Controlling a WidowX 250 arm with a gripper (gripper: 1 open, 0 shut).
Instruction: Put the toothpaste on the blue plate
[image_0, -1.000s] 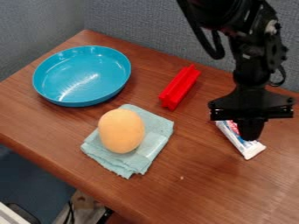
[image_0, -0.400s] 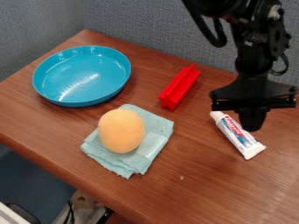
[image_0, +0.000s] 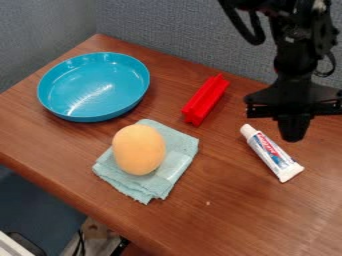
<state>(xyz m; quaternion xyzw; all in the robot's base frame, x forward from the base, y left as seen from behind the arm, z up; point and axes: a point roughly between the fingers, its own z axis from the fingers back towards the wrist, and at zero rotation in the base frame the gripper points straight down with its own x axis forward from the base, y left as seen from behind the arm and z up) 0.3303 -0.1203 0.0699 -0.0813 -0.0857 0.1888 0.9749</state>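
light: even, soft | shadows: faint | glare: none | img: low-res, slight blur

The small white toothpaste tube (image_0: 273, 153) lay on the brown wooden table (image_0: 54, 135); the closed black gripper (image_0: 295, 131) hung just above it.

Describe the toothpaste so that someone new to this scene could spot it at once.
On the brown table, look to the right-hand side, across from the blue plate at the far left. The toothpaste lies flat just below the black gripper, right of the red block. It is the only small white tube, marked in red and blue.
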